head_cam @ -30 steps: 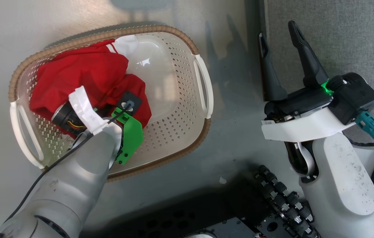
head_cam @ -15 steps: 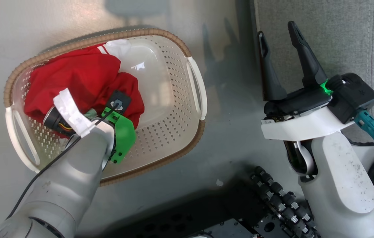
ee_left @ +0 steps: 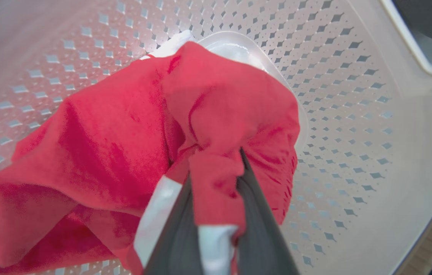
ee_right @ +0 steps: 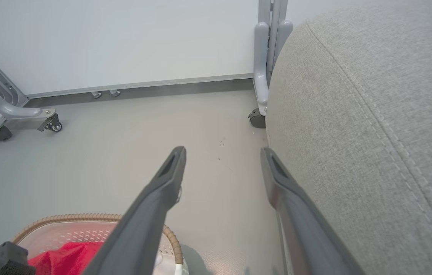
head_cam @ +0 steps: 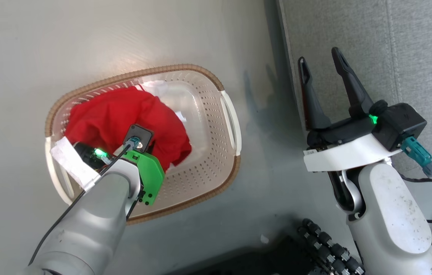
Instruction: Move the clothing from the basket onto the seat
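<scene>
Pale grey floor, white wall

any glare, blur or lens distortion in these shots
head view: sharp, pale sheen on the floor, soft shadow beside the basket; left wrist view: left gripper fingers blurred, clothing slightly soft; right wrist view: wide-angle bows the seat edge.
</scene>
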